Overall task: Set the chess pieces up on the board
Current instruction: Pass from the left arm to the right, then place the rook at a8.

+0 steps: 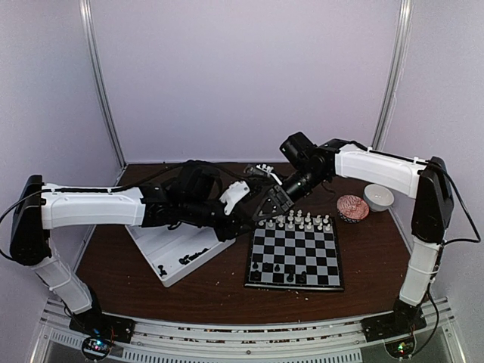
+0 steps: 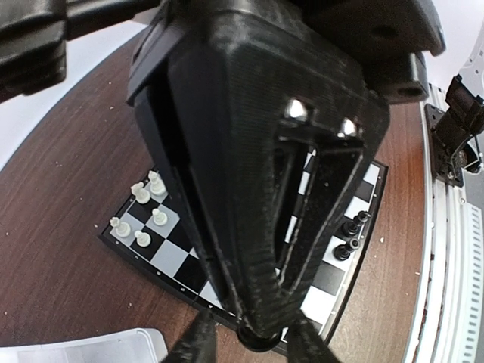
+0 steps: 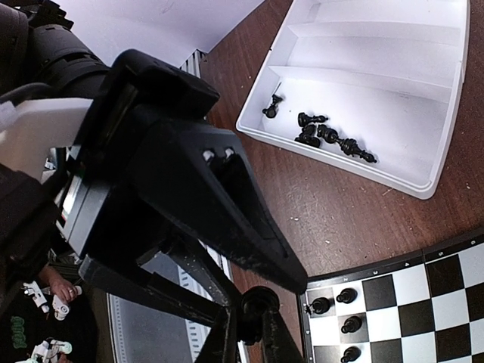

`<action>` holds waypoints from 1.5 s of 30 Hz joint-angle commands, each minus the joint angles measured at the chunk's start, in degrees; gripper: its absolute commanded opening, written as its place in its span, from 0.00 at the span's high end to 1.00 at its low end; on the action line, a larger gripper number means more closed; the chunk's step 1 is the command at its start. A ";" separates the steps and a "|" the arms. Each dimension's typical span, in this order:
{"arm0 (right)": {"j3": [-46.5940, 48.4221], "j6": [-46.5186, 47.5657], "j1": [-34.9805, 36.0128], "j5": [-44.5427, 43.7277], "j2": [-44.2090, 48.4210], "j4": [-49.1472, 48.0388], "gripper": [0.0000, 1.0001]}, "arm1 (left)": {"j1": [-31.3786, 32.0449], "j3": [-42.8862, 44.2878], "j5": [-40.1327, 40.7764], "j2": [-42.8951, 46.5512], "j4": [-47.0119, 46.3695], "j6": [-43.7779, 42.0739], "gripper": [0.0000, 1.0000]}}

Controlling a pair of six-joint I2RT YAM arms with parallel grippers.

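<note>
Both arms reach in and meet over the far left corner of the board (image 1: pixel 299 246), tip to tip. My right fingers (image 3: pixel 227 340) are pressed together on a small black piece (image 3: pixel 257 301), held clear of the counter (image 1: pixel 151 291). My left fingers (image 2: pixel 198 344) stand apart on either side of that same piece, with a sliver of gap showing each side in the left wrist view; I cannot tell whether they touch it. Black chess pieces (image 3: pixel 346 310) on the board: four grouped at one corner in the right wrist view, set along the near rows in the top view. White pieces (image 1: pixel 302 221) fill the far two rows. More black pieces (image 3: pixel 333 138) lie on their sides in the white tray (image 3: pixel 423 113), all in its near end; the tray sits on the counter just left of the board. A patterned bowl (image 1: pixel 352 207) and a white bowl (image 1: pixel 378 197) stand beyond the board's far right corner
</note>
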State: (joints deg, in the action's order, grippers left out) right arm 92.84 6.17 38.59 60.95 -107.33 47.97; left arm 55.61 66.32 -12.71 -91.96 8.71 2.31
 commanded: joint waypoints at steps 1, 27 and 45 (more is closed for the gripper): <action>-1.14 2.97 -1.20 -3.02 1.86 0.28 0.96 | 0.02 -1.63 2.11 0.73 -3.17 0.86 0.64; -46.01 42.34 -5.28 -35.63 36.49 9.53 0.93 | -6.61 -7.26 8.68 5.83 -3.66 0.19 0.58; -47.90 42.30 -5.28 -36.07 30.54 3.25 0.91 | -7.43 -9.44 10.52 7.33 -3.08 0.73 0.59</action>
State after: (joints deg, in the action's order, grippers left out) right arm 45.41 47.07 33.15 25.52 -76.31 51.59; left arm 48.88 57.45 -2.76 -86.39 6.59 2.74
